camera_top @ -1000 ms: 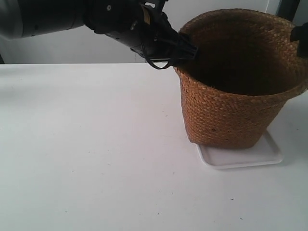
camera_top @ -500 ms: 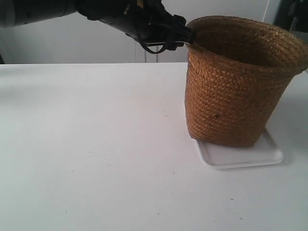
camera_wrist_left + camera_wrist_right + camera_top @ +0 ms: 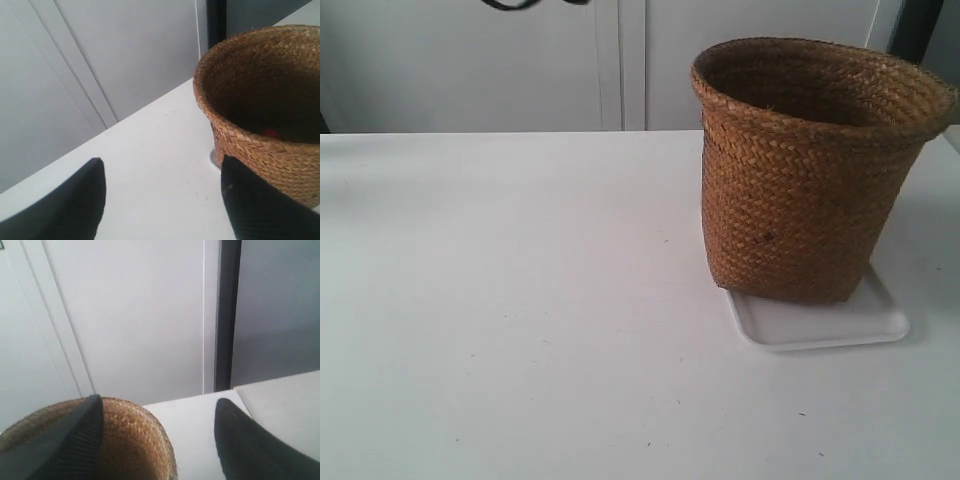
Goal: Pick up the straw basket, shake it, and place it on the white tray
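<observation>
I can't spot any readable text, labels, brands or numbers anywhere in my camera feeds.

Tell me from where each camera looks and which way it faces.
Exterior view: low before the table, facing the straw basket on the white tray; a black cable shows.
Left wrist view: above the table, looking into the basket; open left tool shows.
Right wrist view: above the basket's rim, facing the wall; open right tool shows.
All share the basket.

Straw basket (image 3: pixel 800 180) upright on white tray (image 3: pixel 840 325); tray on white table (image 3: pixel 500 320); basket overhangs tray's left edge.
</observation>
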